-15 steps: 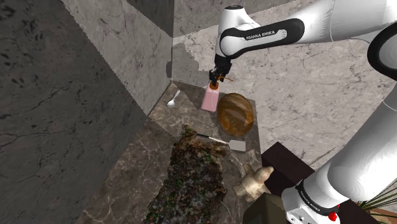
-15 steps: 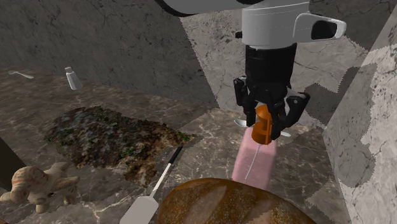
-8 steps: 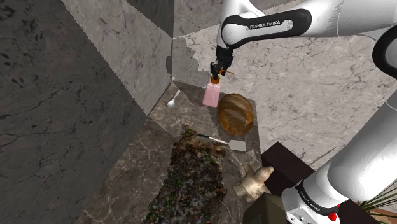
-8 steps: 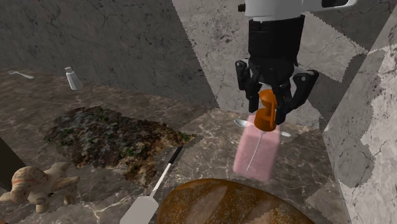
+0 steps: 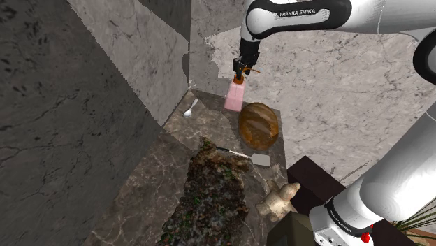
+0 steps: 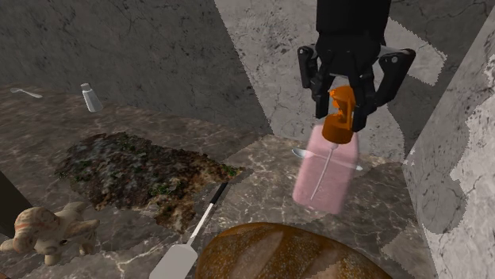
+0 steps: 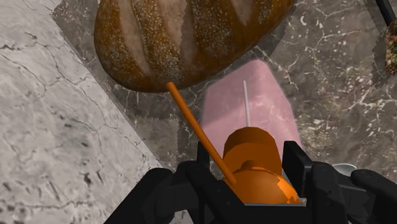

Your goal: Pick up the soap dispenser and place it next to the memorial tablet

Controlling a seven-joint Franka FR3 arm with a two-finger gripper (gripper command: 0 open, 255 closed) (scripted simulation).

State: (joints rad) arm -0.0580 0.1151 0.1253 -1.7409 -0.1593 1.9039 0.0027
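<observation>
The gripper (image 6: 343,111) was clamped on the orange pump of the soap dispenser (image 6: 325,170) — its two black fingers pressed the pump from both sides. The pink bottle hung below them, a little tilted, in the upper middle of the shoulder view, near the corner of the walls and just above the far end of the counter (image 5: 140,199). A brown loaf of bread (image 5: 258,126) lay just beside it, and a white spoon (image 5: 190,107) lay nearby. The memorial tablet (image 5: 213,189) — a dark, flat slab with green spots — lay lower in the shoulder view, well apart from the dispenser, nearer the camera than the loaf.
</observation>
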